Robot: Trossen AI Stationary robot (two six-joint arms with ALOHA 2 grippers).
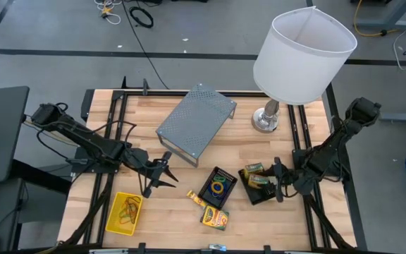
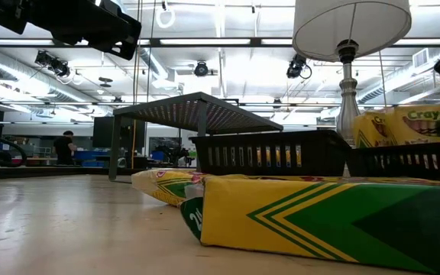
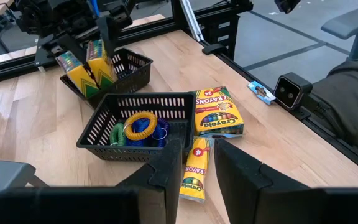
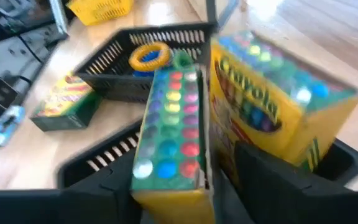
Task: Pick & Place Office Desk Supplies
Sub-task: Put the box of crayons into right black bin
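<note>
Crayon boxes lie nearest the front edge of the table: one flat box (image 3: 217,114) shows the word "CRAYONS" on top and "Crayola" lower down, and a thinner box (image 3: 195,171) lies just beside it with "Crayola" on its end. Next comes a black mesh tray (image 1: 218,186) holding coloured rubber-band loops (image 3: 140,127), yellow, blue and green. To its right sits a second black mesh tray (image 1: 263,195) with two more crayon boxes (image 4: 271,106) standing inside; the big one reads "Crayola". The right gripper (image 1: 278,180) is at this tray, its fingers around the boxes, and they stand a little over half open, though I cannot tell if they squeeze. The left gripper (image 1: 158,173) hangs over bare wood left of the trays, fingers a little apart, holding nothing. A yellow basket (image 1: 122,213) sits at the front left. Farther back stand a grey mesh shelf (image 1: 195,120) and a white lamp (image 1: 301,56).
</note>
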